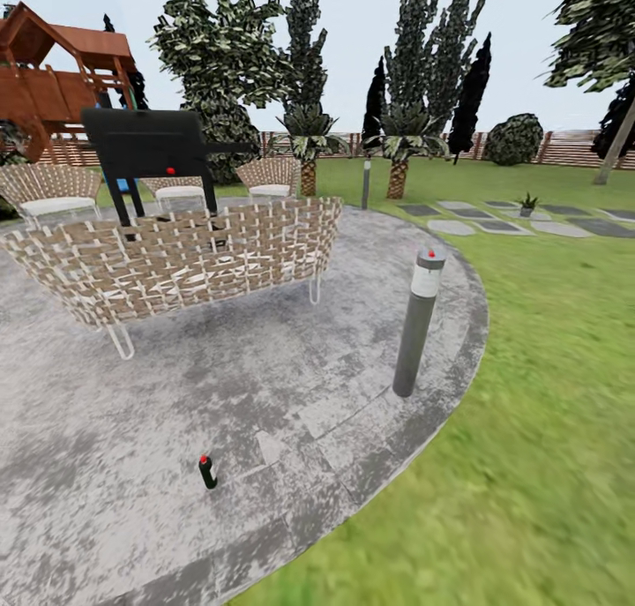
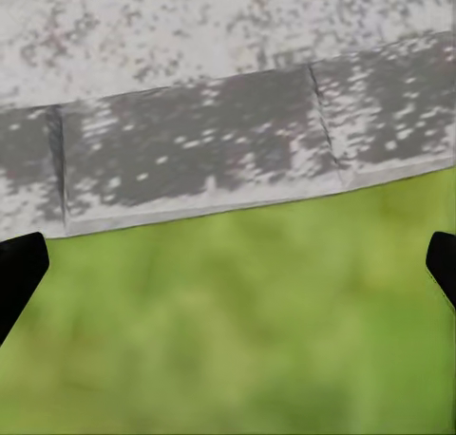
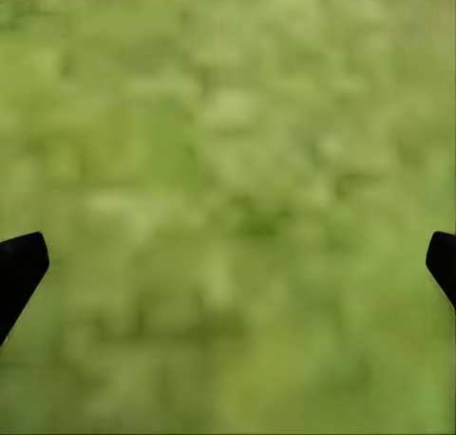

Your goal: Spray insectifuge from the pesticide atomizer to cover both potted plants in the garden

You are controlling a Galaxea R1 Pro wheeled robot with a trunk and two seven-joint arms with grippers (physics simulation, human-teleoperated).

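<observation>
On the left, the wicker sofa stands on the round grey patio, w/ a black grill behind it. The pesticide atomizer stands upright on the patio stone, near its edge, nothing touching it. To the right a grey lamp post stands at the patio rim, then the lawn. One potted plant sits far off among the stepping stones. The left pincer is wide open & empty, above the patio edge and grass. The right pincer is also wide open, empty, over grass.
</observation>
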